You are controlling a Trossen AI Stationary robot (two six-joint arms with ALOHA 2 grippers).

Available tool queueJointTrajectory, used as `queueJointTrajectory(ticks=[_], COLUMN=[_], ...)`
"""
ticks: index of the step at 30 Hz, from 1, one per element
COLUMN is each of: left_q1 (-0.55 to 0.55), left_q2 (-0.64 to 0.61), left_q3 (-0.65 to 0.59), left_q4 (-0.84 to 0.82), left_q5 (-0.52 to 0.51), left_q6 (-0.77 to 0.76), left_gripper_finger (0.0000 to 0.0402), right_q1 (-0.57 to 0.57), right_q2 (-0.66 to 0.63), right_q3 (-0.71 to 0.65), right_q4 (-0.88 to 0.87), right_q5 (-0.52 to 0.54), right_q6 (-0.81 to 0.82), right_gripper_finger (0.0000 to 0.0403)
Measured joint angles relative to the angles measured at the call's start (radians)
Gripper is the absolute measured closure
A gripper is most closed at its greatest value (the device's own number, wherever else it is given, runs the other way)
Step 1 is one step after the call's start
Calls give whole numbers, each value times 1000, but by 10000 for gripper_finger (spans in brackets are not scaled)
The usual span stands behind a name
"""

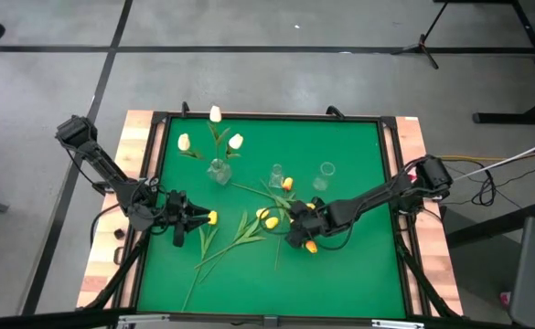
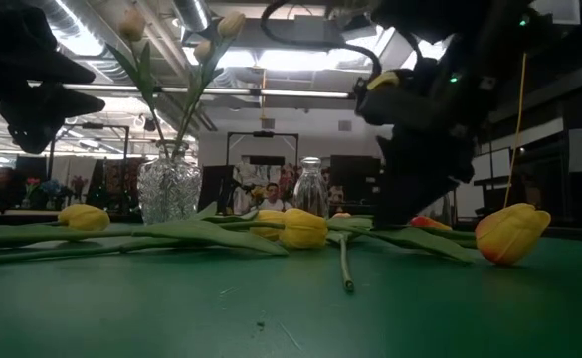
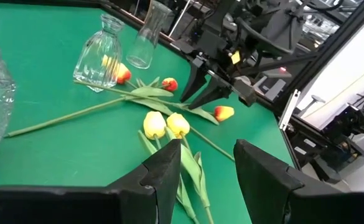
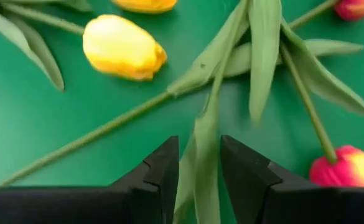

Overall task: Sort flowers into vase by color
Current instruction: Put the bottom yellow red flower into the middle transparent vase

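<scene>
**Both arms over loose tulips, fingers apart**

Left gripper (image 1: 197, 219) hovers at the left side of the green table (image 1: 358, 265), fingers (image 3: 169, 171) apart, nothing between them. A yellow tulip (image 1: 212, 217) lies just beyond the fingertips. Ahead of those fingers, two more yellow tulips (image 3: 166, 124) lie side by side on crossed stems.

Off to one side of the left fingers, a cut-glass vase (image 1: 219, 171) holds three white tulips (image 1: 215, 114). Two empty clear vases (image 1: 277, 174) (image 1: 326, 171) stand farther right; an orange-yellow tulip (image 1: 287, 184) lies beside the first.

Right gripper (image 1: 296, 236) is down among the loose flowers mid-table, fingers (image 4: 163, 174) apart and straddling a green leaf (image 4: 205, 155), not closed on it. A yellow bud (image 4: 123, 47) lies just ahead of these fingers, a red-orange bud (image 4: 351, 168) off to one side. Another orange-yellow tulip (image 1: 311, 246) lies close by the right gripper.
</scene>
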Motion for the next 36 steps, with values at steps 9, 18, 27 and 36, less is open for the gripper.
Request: queueJointTrajectory(ticks=[9,18,27,36], left_q1=[0,0,0,0], left_q2=[0,0,0,0], left_q3=[0,-1,-1,-1], left_q4=[-6,-19,-19,-19], left_q5=[-12,-14,-14,-14], left_q6=[0,-1,-1,-2], left_gripper_finger=[254,254,254,254], right_q1=[-3,-3,-2,-2], right_q2=[37,41,-3,-31], right_q3=[1,1,59,336], right_q4=[15,18,-136,-654], right_q5=[-9,-40,-95,20], right_q6=[0,0,7,-68], right_gripper_finger=[295,391,395,396])
